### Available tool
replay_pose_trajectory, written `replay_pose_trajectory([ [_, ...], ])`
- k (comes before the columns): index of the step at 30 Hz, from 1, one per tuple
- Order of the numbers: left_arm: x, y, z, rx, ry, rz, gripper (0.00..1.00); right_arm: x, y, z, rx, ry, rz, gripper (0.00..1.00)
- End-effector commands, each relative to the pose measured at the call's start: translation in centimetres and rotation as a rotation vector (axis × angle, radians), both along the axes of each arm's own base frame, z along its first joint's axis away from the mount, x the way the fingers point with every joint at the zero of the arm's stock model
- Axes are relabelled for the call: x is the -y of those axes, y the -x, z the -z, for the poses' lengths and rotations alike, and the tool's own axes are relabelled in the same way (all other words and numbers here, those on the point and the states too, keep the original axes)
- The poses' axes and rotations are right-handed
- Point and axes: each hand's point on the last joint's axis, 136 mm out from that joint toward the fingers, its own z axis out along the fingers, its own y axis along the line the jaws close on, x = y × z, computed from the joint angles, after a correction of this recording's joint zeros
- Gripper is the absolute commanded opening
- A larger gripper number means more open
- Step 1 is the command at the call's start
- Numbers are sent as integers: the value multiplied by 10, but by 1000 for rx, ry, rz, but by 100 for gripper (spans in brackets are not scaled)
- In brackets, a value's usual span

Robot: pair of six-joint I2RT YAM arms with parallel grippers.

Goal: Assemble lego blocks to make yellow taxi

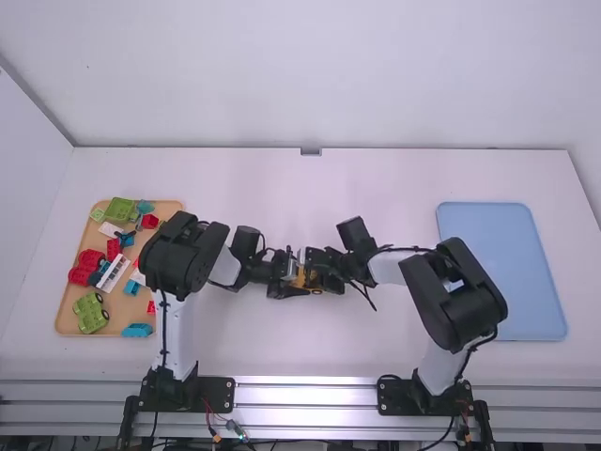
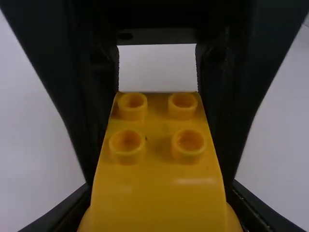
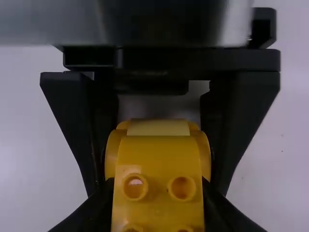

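In the high view my left gripper (image 1: 285,270) and my right gripper (image 1: 321,270) meet at mid-table, with a small yellow block car (image 1: 300,279) between them. In the left wrist view, the car's yellow body (image 2: 157,169), with round studs and a smooth curved part, is held by my left gripper (image 2: 160,195); the right gripper's black fingers flank its far part. From the right wrist, my right gripper (image 3: 158,191) is around the same yellow body (image 3: 158,159), a paler yellow piece (image 3: 158,128) lying across its far end. Its underside is hidden.
At the left stands an orange tray (image 1: 66,315) with several red, green, blue and white blocks, partly behind the left arm. A pale blue tray (image 1: 526,272) lies at the right. A small red block (image 1: 413,311) shows beside the right arm.
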Motion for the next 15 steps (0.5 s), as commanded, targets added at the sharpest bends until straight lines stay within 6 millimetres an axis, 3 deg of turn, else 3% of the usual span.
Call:
replay_pose_trajectory([
  [1, -1, 4, 9, -23, -17, -5, 32, 0, 1, -3, -21, -37, -9, 42],
  [5, -1, 4, 9, -24, -17, -5, 32, -4, -2, -21, 0, -115, -27, 44],
  [7, -1, 4, 8, -24, -17, -5, 33, -5, -5, -34, 14, -168, -38, 56],
  [8, -1, 4, 9, -24, -17, -5, 34, -4, -8, -42, 21, -197, -38, 89],
  [10, -2, 5, 9, -24, -18, -5, 35, -1, -10, -50, 24, -220, -33, 99],
  [14, -2, 4, 9, -25, -20, -6, 39, 13, -16, -64, 5, -257, 0, 99],
  [15, -2, 4, 9, -25, -20, -6, 45, 19, -17, -67, -8, -269, 14, 99],
])
